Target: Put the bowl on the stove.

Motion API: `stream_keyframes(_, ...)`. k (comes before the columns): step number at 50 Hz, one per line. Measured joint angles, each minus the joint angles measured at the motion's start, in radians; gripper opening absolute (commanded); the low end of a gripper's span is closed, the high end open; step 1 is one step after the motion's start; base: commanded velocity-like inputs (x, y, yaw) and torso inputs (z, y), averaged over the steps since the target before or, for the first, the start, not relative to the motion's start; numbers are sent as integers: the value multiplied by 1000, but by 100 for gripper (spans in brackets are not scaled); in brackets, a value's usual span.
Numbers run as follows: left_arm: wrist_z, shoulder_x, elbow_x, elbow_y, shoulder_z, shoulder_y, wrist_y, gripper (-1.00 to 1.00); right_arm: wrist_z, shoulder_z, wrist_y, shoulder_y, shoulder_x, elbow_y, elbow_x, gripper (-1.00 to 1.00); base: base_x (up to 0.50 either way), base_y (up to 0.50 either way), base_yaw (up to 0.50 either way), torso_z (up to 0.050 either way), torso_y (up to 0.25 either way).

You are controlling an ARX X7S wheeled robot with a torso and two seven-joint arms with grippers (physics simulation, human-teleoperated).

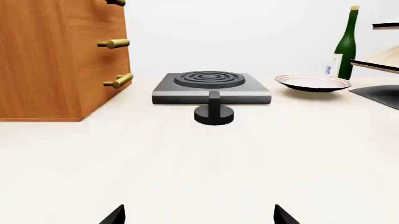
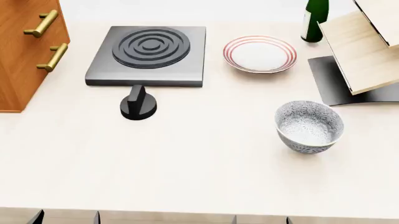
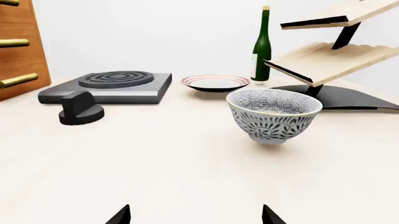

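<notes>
Nearest the robot, along the front edge of the pale cream desk [image 2: 187,172], only the dark fingertips of each claw show. The left gripper [image 1: 198,215] hangs low over bare desk with its tips spread wide apart and nothing between them. The right gripper [image 3: 194,215] is likewise wide and holds nothing, hovering short of the bowl, not touching it.

The bowl [image 2: 309,126] stands upright on the desk toward its right side, nearer the front than the other things, white with a dense grey floral pattern inside and out, and nothing in it. It is well apart from the stove.

Further back, left of centre, a small black round knob [image 2: 138,105] sits just in front of the stove's front edge. The stove [image 2: 148,56], a flat dark grey square slab with one burner of raised concentric rings, lies toward the far edge, its burner bare.

Right of the stove, near it but apart, lies a flat white plate [image 2: 260,53] with red rings. Behind the plate, by the far edge, stands a green bottle [image 2: 315,18]. At the far right, a light wooden shelf rack [image 2: 365,51] rises from a dark base plate.

At the left edge stands a wooden drawer cabinet [image 2: 25,51] with brass handles. Behind the desk is a plain pale wall [image 3: 156,32].
</notes>
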Motion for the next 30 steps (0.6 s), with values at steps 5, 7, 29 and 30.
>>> stream_keyframes(5,-9,-7,-12,-5,8,-1,3,100,8,-11,-4,0,8,2,8,100,0,0,0,0,0)
stream_keyframes(7,-13,-12,-20,-6,12,-1,4,100,12,-16,-4,-1,13,3,13,100,0,0,0,0,0)
stream_keyframes(29,-58,-51,-112,-15,44,-2,-2,100,44,-79,-3,-2,59,6,61,100,0,0,0,0,0)
stream_keyframes(30,-59,-52,-116,-15,46,-2,-2,100,45,-81,-2,-2,61,6,62,100,0,0,0,0,0)
